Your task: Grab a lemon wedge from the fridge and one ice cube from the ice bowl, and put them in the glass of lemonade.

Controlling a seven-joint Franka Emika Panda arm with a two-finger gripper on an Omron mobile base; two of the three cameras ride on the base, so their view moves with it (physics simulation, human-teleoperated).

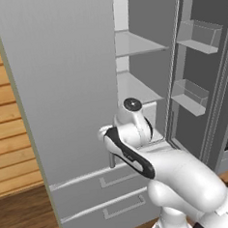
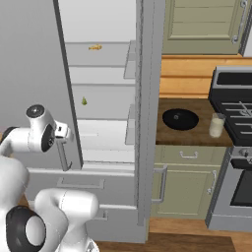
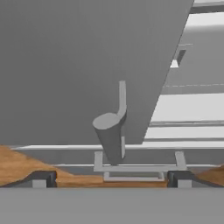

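Fridge (image 2: pixel 29 59) is open, gripper (image 3: pixel 111 177) jaws apart, empty, low by the door handle (image 3: pixel 111 135). Next, probably: grip the door handle.

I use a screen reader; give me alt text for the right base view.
The fridge stands open, a tiny lemon wedge on a middle shelf. The white arm's open gripper hangs at the left door's edge. Right, a counter holds the black ice bowl and glass of lemonade.

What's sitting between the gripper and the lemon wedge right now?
In the right base view, the edge of the fridge's closed left door stands between the open gripper and the lemon wedge, which rests on a middle shelf inside.
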